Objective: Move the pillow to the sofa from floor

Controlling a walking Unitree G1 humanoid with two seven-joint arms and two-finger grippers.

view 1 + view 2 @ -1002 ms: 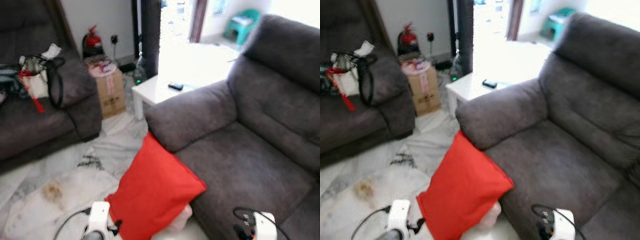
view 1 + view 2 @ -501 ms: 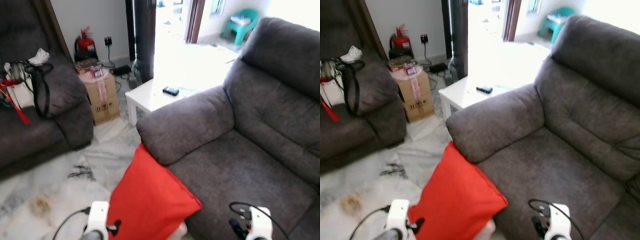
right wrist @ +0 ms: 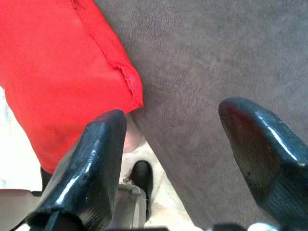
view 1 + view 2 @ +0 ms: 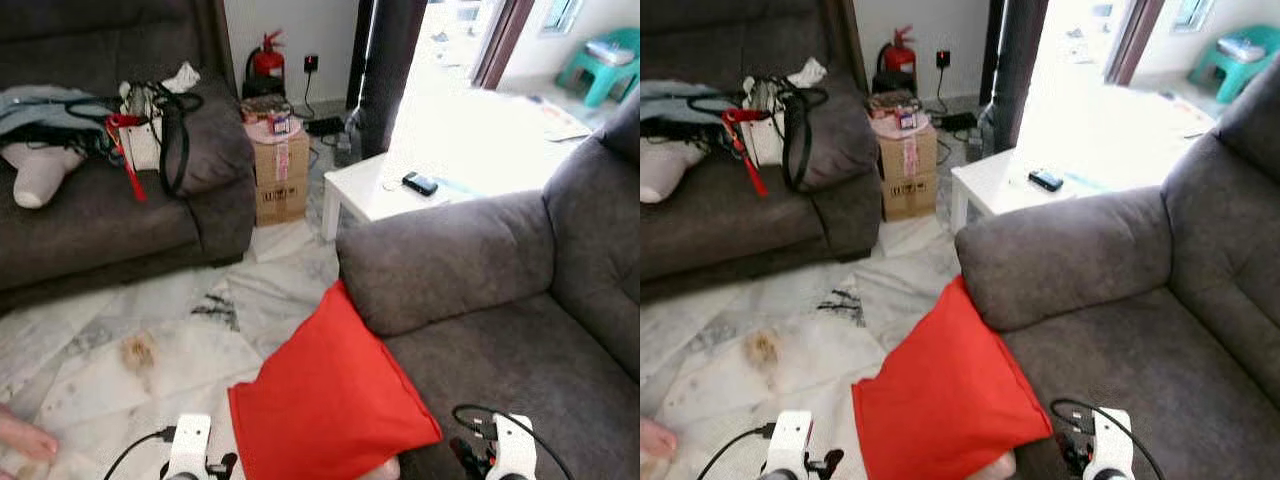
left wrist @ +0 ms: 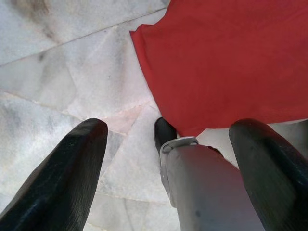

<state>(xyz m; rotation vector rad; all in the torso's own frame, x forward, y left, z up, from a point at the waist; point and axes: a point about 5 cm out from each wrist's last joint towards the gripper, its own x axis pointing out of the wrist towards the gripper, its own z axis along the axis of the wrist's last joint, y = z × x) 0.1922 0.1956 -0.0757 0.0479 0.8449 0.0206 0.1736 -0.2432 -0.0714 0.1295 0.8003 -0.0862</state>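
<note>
Compared with a moment ago, the whole view has swung to the robot's left, so the second sofa [image 4: 110, 215] and more floor [image 4: 150, 330] are in frame; that is the camera turning, and the red pillow [image 4: 330, 400] has not been moved. It still leans on the floor against the front of the grey sofa [image 4: 470, 270], below the armrest, so the task is not started. The left gripper [image 5: 168, 159] and right gripper [image 3: 168, 149] both hang spread wide, holding nothing. The cardboard box [image 4: 280, 180] carries a label too small to read.
</note>
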